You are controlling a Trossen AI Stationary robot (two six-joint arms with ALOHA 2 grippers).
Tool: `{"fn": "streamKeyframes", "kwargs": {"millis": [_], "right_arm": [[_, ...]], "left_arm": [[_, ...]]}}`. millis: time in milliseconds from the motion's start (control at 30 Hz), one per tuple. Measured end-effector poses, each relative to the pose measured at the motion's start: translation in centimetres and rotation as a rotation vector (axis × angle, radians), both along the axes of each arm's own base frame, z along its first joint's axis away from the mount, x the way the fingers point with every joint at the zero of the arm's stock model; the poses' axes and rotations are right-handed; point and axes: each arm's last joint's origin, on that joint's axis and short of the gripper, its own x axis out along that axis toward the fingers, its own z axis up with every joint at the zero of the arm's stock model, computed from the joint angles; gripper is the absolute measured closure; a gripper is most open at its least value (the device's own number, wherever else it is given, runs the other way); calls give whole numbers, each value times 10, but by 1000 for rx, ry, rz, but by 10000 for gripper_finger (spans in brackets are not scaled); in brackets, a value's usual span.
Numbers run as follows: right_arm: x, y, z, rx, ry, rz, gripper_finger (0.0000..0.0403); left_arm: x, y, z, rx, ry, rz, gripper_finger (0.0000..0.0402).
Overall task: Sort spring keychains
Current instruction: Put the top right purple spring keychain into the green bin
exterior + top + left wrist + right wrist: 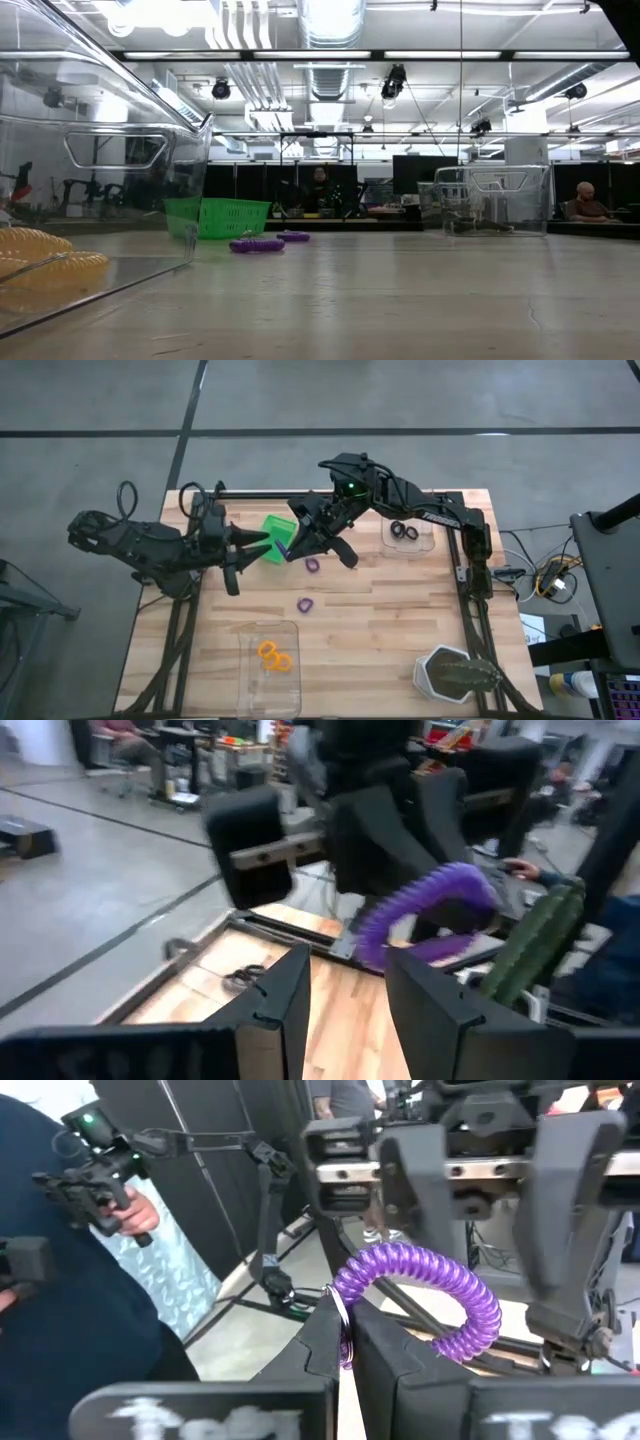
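Observation:
My right gripper is shut on a purple spring keychain in the air beside the green bin. My left gripper faces it at the same height, open, and the coil's free end hangs just ahead of its fingers. Two more purple keychains lie flat on the table. Orange ones lie in a clear tray near the front. Black ones lie in a clear tray at the back right. Neither gripper shows in the low view. My right gripper pinches the purple keychain at one end, by its metal ring, between its two fingertips. The fingers lie about level, coming from the table's right. The coil arches out ahead of them and curves down to its free end, lifted clear of the table.
A hexagonal pot with a cactus stands at the front right corner. A bare strip of tabletop lies between the trays. Beyond the table a person holds a hand-held device.

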Motion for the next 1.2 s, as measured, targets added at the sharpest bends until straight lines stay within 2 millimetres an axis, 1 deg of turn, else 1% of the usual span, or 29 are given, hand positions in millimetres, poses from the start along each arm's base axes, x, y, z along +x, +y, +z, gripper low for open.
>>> {"fn": "streamKeyframes", "kwargs": {"millis": [67, 233, 533, 733, 933, 1200], "right_arm": [[0, -1, 0, -3, -2, -3, 394], [0, -1, 1, -5, -14, -3, 394], [1, 0, 2, 0, -29, 5, 394], [0, 2, 2, 36, -3, 44, 394], [1, 6, 2, 28, -13, 60, 394], [1, 4, 2, 21, -16, 35, 394]], "left_arm": [[2, -2, 1, -13, -12, -37, 278], [8, -5, 3, -16, -41, -52, 278], [19, -8, -2, 58, -5, -22, 278], [19, -7, -2, 64, -3, 22, 278], [16, -5, 0, 65, -12, 31, 278], [23, -8, -1, 58, -21, 22, 278]]}}
